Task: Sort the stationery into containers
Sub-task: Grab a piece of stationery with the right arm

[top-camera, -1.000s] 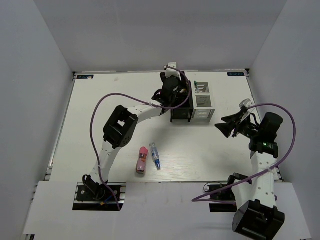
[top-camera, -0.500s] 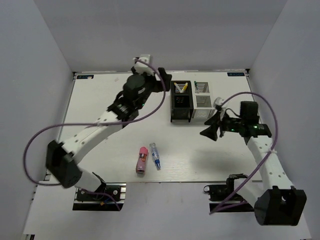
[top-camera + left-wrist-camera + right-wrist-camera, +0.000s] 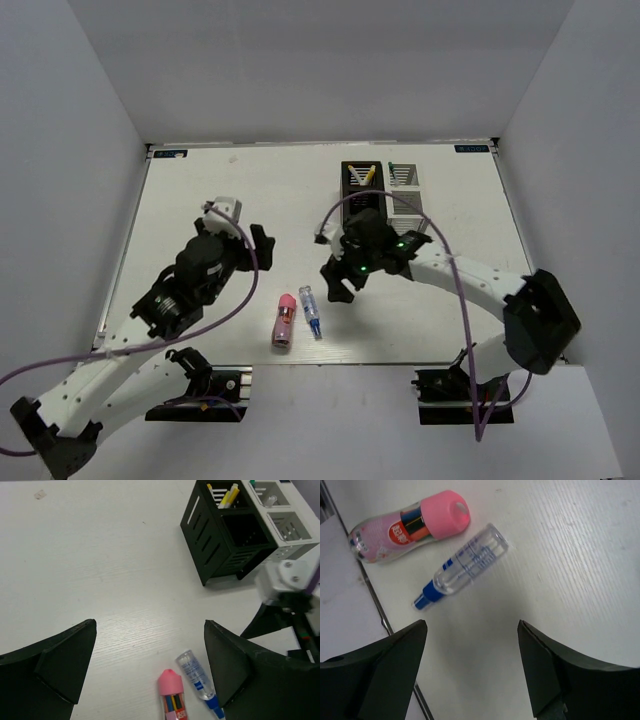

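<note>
A stubby pink tube (image 3: 284,320) and a short clear blue-tipped tube (image 3: 312,312) lie side by side near the table's front edge. My left gripper (image 3: 260,250) is open and empty, up and left of them; its wrist view shows the pink tube (image 3: 172,695) and clear tube (image 3: 197,677) between its fingers. My right gripper (image 3: 334,284) is open and empty, just right of the clear tube (image 3: 465,562) and pink tube (image 3: 415,525). The black box (image 3: 360,182) holds yellow-ended pens (image 3: 227,495). The white box (image 3: 405,185) stands beside it on the right.
The right arm lies across the front of the two boxes. The table's front edge (image 3: 370,605) runs close in front of the tubes. The black box (image 3: 225,535) and white box (image 3: 285,520) stand at the far right in the left wrist view.
My left arm has pulled back from the black box to the near left. My right arm has swung from the right side to the middle, beside the tubes. The tubes have not moved.
</note>
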`<state>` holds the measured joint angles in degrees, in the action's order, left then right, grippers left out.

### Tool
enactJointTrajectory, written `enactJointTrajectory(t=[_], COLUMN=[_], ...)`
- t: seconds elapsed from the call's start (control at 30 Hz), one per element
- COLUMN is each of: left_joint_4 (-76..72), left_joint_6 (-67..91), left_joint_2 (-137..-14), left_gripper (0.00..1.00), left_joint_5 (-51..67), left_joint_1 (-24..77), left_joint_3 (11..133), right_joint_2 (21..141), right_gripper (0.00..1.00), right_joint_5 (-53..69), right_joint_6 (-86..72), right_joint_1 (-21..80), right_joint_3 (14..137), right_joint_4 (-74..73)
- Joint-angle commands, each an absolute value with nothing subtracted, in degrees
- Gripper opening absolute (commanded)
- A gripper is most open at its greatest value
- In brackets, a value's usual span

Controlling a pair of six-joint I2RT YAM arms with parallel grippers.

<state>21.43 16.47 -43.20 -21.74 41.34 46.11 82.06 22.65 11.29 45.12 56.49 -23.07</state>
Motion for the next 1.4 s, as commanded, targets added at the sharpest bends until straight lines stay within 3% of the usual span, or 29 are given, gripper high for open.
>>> enactJointTrajectory(t=[0.0,0.27,0.77,1.23,1.37], left_joint_4=[24.61,26.63,27.16,26.63,27.16], left_joint_6=[15.47,14.68,14.15,15.46,16.0], left_joint_2=[-36.84,-28.65,-32.08,-38.93,-42.88], left_gripper=[0.99,0.99,0.99,0.99,0.99], left_joint_5=[-25.74,-24.35,-20.22,-20.12,-19.26], left_joint_1=[41.13,41.13,41.13,41.13,41.13], left_joint_3=[40.98,38.77,39.29,38.23,38.23], right_joint_2=[88.67,96.76,106.7,108.19,108.55], right_gripper=[0.79,0.83,0.79,0.62,0.5], right_joint_5=[14.95,-2.51,-2.46,2.2,2.81], right_joint_6=[2.91,-8.17,-12.74,-11.16,-10.64], right_joint_1=[50.35,55.37,57.74,58.27,58.01], right_joint_3=[60.82,64.68,71.81,68.21,67.24], right_joint_4=[-19.42,-13.01,-15.82,-18.02,-18.54])
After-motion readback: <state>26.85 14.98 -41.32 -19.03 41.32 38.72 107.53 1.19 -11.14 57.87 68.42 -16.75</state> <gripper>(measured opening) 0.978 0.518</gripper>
